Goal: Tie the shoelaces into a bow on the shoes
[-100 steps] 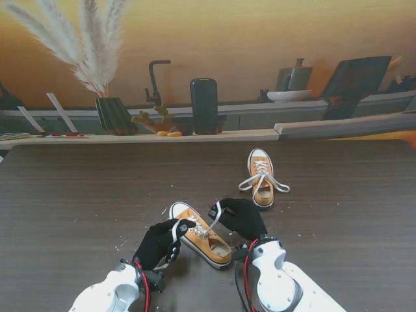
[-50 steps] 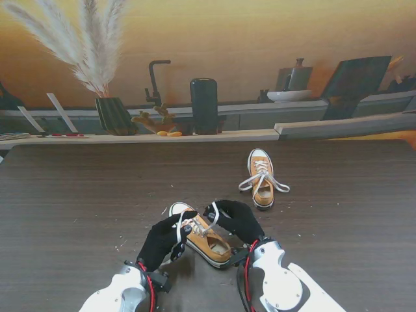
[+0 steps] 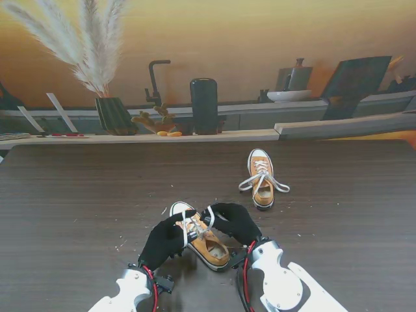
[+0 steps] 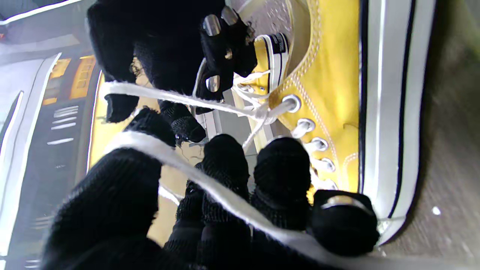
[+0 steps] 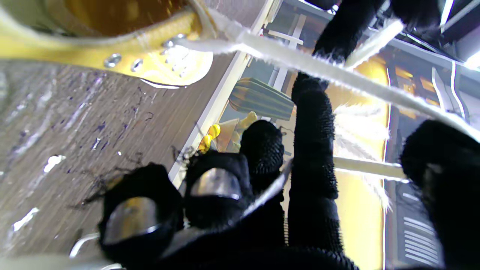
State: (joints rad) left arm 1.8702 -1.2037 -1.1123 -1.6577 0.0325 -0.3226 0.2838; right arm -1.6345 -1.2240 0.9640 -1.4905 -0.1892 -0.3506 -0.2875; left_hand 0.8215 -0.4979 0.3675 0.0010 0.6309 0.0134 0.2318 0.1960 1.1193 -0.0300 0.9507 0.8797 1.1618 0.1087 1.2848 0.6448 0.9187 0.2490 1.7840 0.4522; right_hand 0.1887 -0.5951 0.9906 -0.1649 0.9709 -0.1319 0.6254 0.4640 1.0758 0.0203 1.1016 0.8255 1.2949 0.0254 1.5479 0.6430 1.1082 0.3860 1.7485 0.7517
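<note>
Stand view: our left hand and right hand flank the near yellow sneaker, which lies close to us on the dark wooden table. Each hand is closed on a white shoelace drawn up over the shoe. A second sneaker, laces tied in a bow, lies farther from us to the right.

Left wrist view: a lace strand runs across our left fingers, looped over the thumb; the eyelets sit just beside them.

Right wrist view: right fingers hook a taut lace running to the shoe's upper.
</note>
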